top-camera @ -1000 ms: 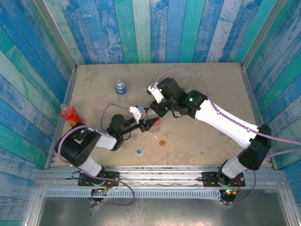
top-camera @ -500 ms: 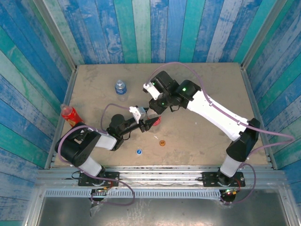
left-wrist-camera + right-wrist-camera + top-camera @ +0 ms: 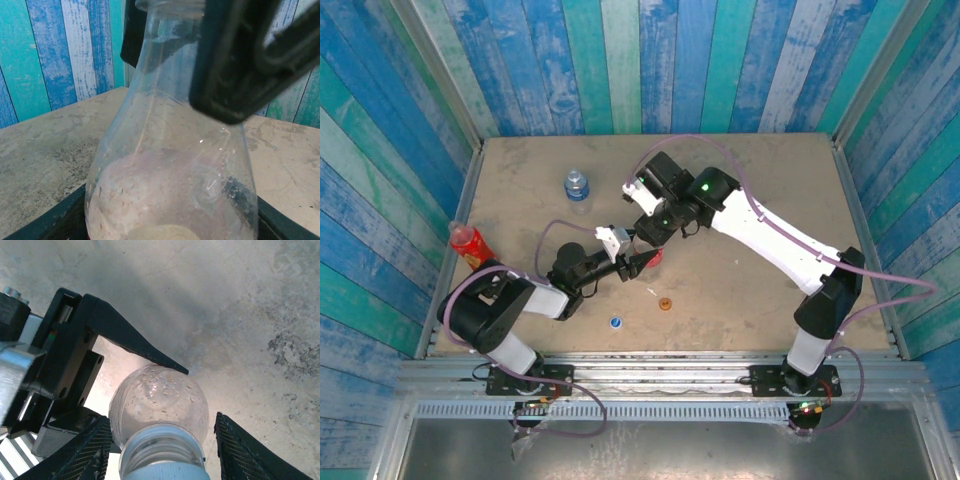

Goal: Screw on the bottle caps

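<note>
Top view, centre: middle bottle [image 3: 651, 258] within the left gripper [image 3: 644, 262], right gripper [image 3: 650, 238] just above, straddling the fitted cap [image 3: 165, 467]. Upper left: second bottle [image 3: 577, 185]. Far left edge: third bottle [image 3: 467, 242]. Below centre on the table [image 3: 770, 180] sits right cap [image 3: 666, 303] — left cap [image 3: 616, 322] lower left of it, well apart.

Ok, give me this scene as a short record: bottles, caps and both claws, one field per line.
left claw: shut on the clear bottle
right claw: open, a finger on either side of the white cap
white cap: on the clear bottle's neck
blue cap: loose on the table, near edge
orange cap: loose, right of the blue cap
blue-label bottle: back of the table, left of centre
red bottle: by the left wall
</note>
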Robot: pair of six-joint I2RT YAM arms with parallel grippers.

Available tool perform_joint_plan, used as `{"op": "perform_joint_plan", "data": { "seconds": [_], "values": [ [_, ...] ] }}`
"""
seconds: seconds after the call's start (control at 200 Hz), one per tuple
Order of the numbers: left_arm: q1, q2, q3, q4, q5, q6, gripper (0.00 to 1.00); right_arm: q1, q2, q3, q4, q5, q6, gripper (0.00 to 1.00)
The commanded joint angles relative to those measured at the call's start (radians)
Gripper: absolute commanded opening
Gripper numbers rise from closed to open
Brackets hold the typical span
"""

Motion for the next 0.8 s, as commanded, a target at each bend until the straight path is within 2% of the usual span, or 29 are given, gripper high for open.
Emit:
{"op": "perform_joint_plan", "data": {
  "seconds": [0.0,0.33,0.486,0.611,0.796],
  "values": [
    [-0.006,0.034,0.0,-0.026,0.015,0.01,0.64,-0.003,-0.041,-0.018,-0.004,-0.001,0.012,0.61],
    [-0.006,0.035,0.005,-0.037,0.011,0.012,0.64,-0.002,-0.15,-0.097,0.092,-0.032,0.009,0.74],
    [-0.006,0.031,0.005,-0.038,0.01,0.009,0.64,-0.002,-0.222,-0.147,0.144,-0.034,-0.008,0.74],
    [-0.006,0.029,0.007,-0.044,0.011,0.012,0.64,-0.003,-0.324,-0.257,0.278,-0.028,0.006,0.71],
    [-0.006,0.022,0.01,-0.056,0.012,0.014,0.64,-0.005,-0.465,-0.501,0.579,0.002,0.041,0.69]
  ]
}}
